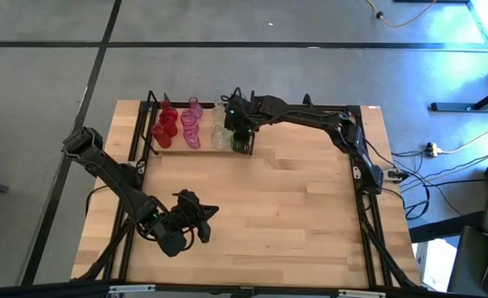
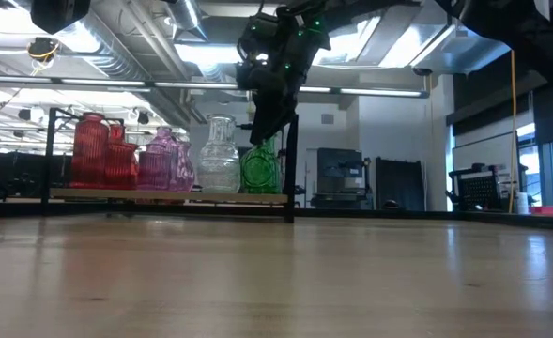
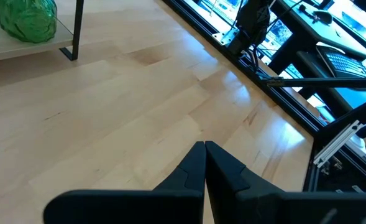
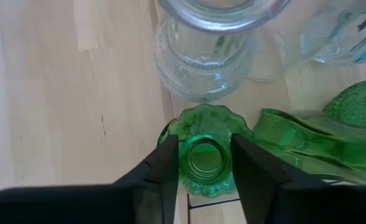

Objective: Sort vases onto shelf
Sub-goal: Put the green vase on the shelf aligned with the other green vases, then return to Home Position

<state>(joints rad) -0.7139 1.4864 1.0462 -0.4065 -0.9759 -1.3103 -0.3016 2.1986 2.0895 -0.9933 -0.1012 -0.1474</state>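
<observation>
Hidden from above under the dark right arm's gripper (image 1: 240, 132): most of the ruffled translucent green glass vase (image 4: 202, 158). Cut by the wrist picture's edge: a second green glass vase (image 4: 363, 102) and the clear ribbed glass vase (image 4: 217, 12). Too small overhead for an exact count: the red and pink vases (image 1: 177, 126).

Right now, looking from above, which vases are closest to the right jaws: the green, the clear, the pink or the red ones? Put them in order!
1. Green vase: right under the right gripper, at the shelf's right end.
2. Clear vases: just left of it.
3. Pink vases: mid-shelf.
4. Red vases: far left end.
</observation>
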